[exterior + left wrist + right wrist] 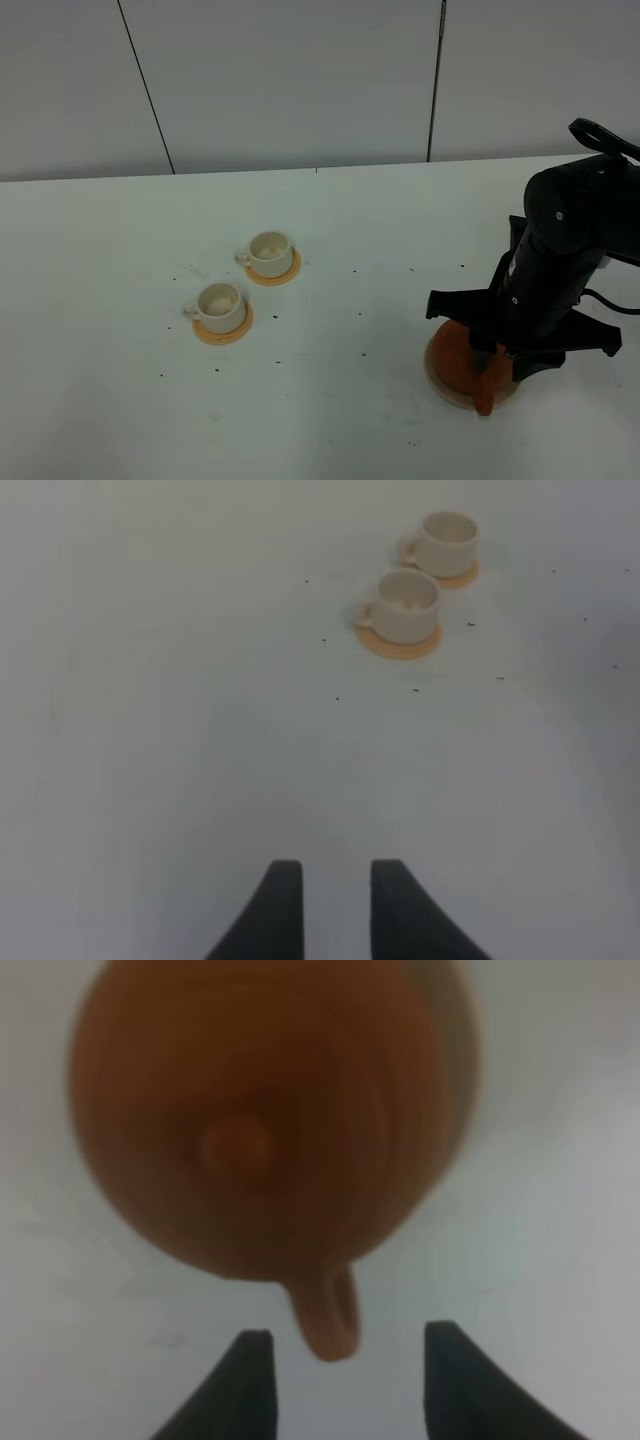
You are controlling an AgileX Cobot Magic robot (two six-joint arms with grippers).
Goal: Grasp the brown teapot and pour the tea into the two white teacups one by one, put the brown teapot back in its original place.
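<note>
— Where is the brown teapot (458, 362)?
— It sits lid on, on the pale tan coaster (438, 390), near the tabletop's (350, 420) right edge and toward its front.
— And the right gripper (347, 1332)?
— It hangs over the pot with its jaws apart. The loop handle (328, 1315) lies between them, ungripped.
— The left gripper (335, 865)?
— Its jaws are spread too, with nothing between them, over bare tabletop.
— The cups?
— The far teacup (270, 250) and the near teacup (218, 300) stand left of the middle, each on an orange coaster (236, 330).
</note>
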